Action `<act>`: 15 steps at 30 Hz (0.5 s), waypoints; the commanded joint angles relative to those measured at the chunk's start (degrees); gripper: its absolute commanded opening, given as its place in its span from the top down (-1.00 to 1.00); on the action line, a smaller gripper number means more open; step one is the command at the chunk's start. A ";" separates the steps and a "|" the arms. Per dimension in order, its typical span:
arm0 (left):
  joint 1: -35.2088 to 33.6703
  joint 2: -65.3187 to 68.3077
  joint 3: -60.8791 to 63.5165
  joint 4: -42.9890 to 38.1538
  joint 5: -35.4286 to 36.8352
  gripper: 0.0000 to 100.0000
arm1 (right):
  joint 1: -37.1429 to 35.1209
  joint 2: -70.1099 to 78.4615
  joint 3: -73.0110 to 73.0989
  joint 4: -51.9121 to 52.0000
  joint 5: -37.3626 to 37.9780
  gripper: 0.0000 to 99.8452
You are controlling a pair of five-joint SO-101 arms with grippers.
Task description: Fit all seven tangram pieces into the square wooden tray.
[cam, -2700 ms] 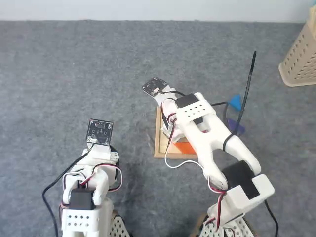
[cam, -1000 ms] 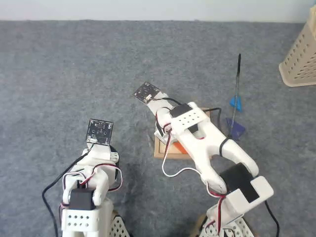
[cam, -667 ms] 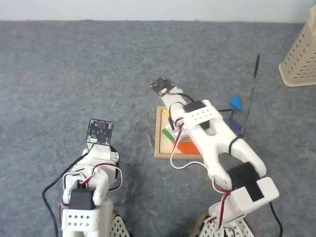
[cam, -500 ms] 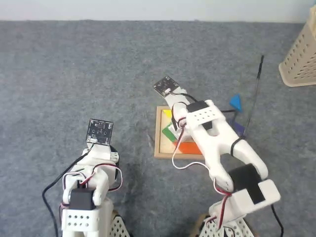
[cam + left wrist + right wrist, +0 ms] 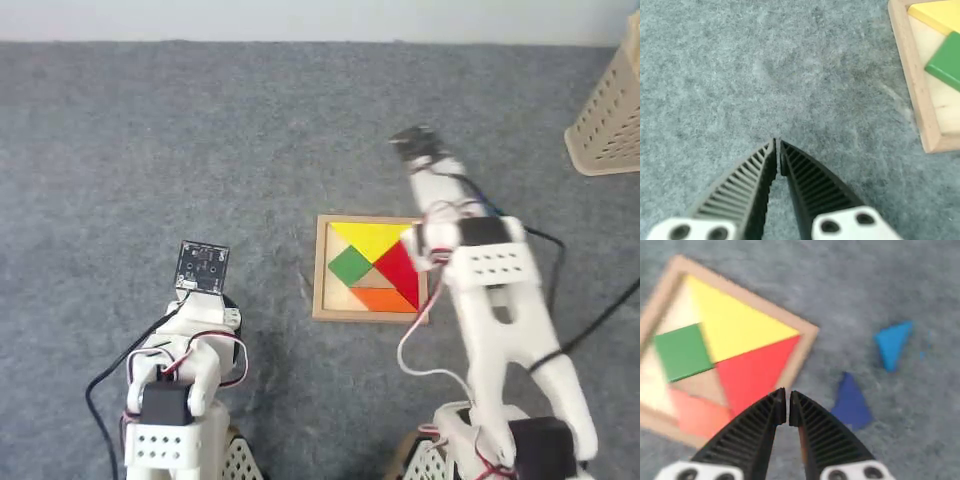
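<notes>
Left pincer (image 5: 777, 145): closed, nothing held, low over the grey felt tabletop (image 5: 200, 130), near the tray's rim.
Square wooden tray (image 5: 321, 270): mid-tabletop, holding yellow triangle (image 5: 368, 240), green square (image 5: 349, 265), red triangle (image 5: 402, 272) and orange parallelogram (image 5: 386, 298).
Right pincer (image 5: 787, 407): closed, empty, above the tray's edge by the red triangle.
Light blue triangle (image 5: 892, 344) and dark blue piece (image 5: 851, 401): on the tabletop outside the tray, apart from each other.
</notes>
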 commanded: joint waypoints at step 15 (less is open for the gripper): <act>-0.26 -0.18 -0.31 0.26 0.53 0.98 | 11.21 30.64 -20.40 3.47 -4.13 0.65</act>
